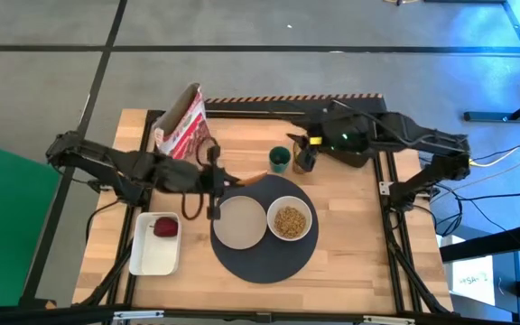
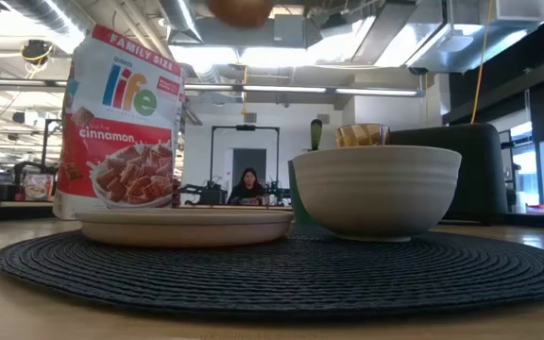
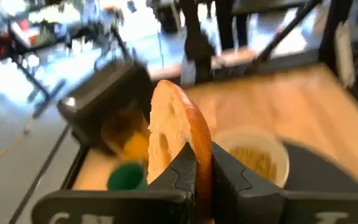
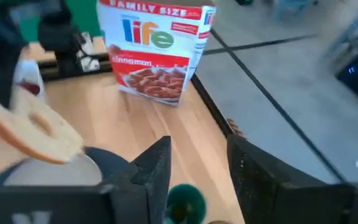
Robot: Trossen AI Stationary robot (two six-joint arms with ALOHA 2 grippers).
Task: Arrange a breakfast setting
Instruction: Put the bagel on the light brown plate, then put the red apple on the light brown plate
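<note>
The wooden desk carries, just toward six o'clock of its middle in the high view, a large dark grey round mat, with everything else gathered around it. A cereal box stands near the desk's eleven o'clock corner, and a black toaster sits toward one o'clock under the right arm. A white tray lies at about eight o'clock, just beside the mat, with a red fruit resting in its far end. On the mat, a beige plate lies on the nine o'clock side and a white bowl of cereal on the three o'clock side, the two just beside each other. The left gripper hangs at the plate's ten o'clock edge, clamped shut on a toasted round, a bagel half held on edge between the two fingers; from the right wrist the same round shows tilted above the plate. The right gripper hovers at twelve o'clock from the mat, its fingers parted with a clear gap and nothing between them, just toward one o'clock of a small green cup. An amber glass stands just beside that cup, in front of the toaster. In the low view a person sits far off in the room behind the desk.
</note>
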